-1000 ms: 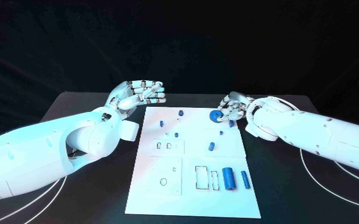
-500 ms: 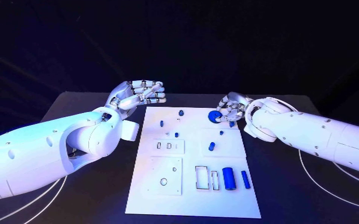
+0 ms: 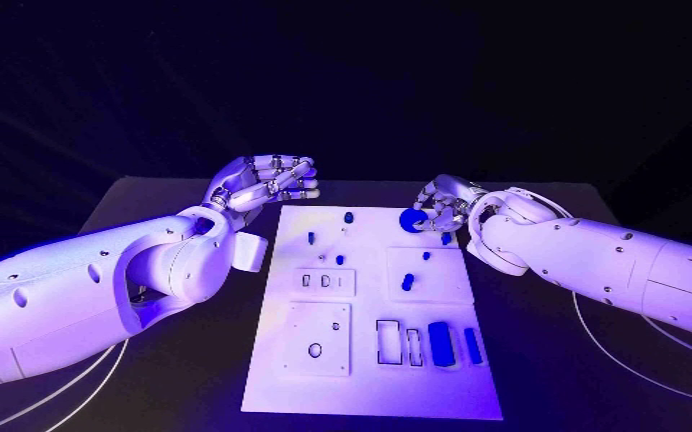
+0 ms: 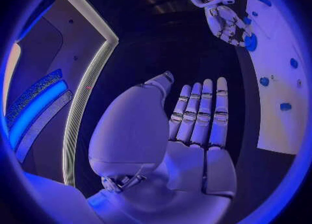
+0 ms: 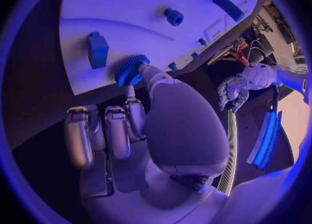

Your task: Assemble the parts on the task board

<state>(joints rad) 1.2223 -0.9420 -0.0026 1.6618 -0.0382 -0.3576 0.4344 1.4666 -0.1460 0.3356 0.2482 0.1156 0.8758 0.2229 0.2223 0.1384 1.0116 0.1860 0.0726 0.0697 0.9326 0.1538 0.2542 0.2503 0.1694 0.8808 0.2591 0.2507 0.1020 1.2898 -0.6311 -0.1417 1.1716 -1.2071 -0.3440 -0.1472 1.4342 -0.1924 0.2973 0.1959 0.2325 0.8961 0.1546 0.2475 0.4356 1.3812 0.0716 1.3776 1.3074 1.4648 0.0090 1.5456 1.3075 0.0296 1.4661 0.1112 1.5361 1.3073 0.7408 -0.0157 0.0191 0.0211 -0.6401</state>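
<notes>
Black table (image 3: 173, 202); right hand (image 3: 440, 207) pinches ridged round part (image 3: 415, 219).

— What do you see besides the job itself?
— You have the black table (image 3: 173, 202) under it all, and white cables (image 3: 613, 337) curving across its surface at both sides, near the front corners.

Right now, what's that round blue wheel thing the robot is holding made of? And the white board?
The blue gear looks like matte plastic: solid colour, fine moulded teeth round its rim, no metallic glint. The right hand holds it. The task board looks like smooth white plastic or painted sheet, flat with crisp cut-out slots; which one, I can't tell.
</notes>
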